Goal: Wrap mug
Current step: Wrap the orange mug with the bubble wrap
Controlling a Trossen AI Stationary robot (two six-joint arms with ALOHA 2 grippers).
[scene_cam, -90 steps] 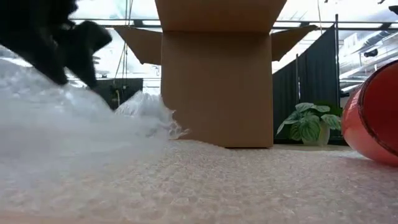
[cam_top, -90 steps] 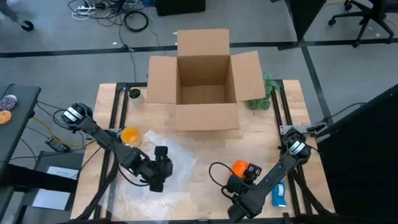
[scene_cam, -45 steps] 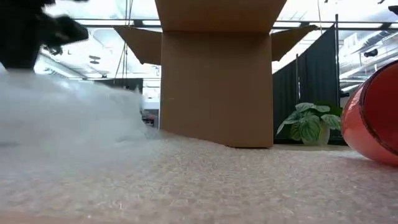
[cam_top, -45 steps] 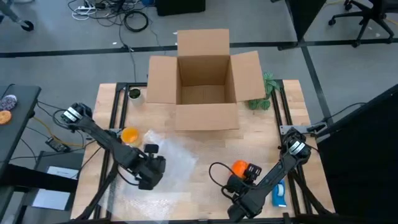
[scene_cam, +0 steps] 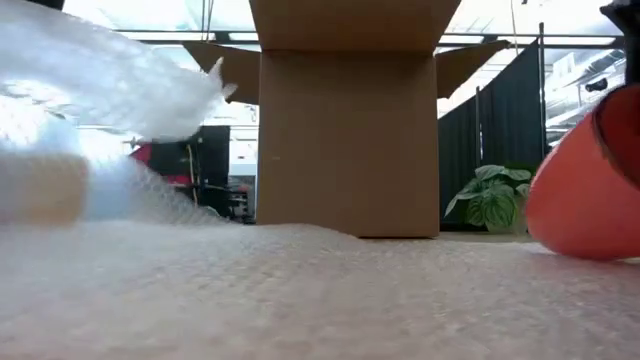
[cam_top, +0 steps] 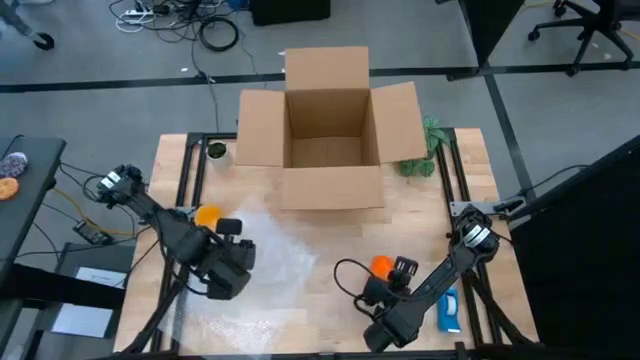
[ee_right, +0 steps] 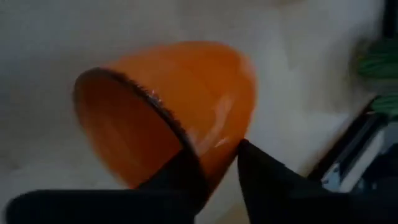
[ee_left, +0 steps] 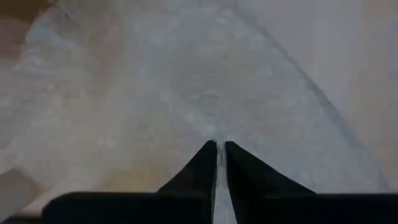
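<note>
Both grippers engaged: mug held near right, wrap pinched at left.

My right gripper point(ee_right: 221, 165) is clamped on the rim of the orange mug point(cam_top: 382, 266), tipped on its side, right of the table's point(cam_top: 440, 215) middle. My left gripper point(ee_left: 217, 149) is pressed together on the bubble wrap point(cam_top: 285, 255), lifting its left edge. The open cardboard box point(cam_top: 330, 130) stands at the far side.

A robotics lab or workshop: a wooden table point(cam_top: 420, 215) on a black metal frame carries 2 robot arms, cables point(cam_top: 190, 25) sprawl over the grey floor, office chairs point(cam_top: 590, 30) stand nearby, and dark curtain partitions point(scene_cam: 510, 140) divide the room.
</note>
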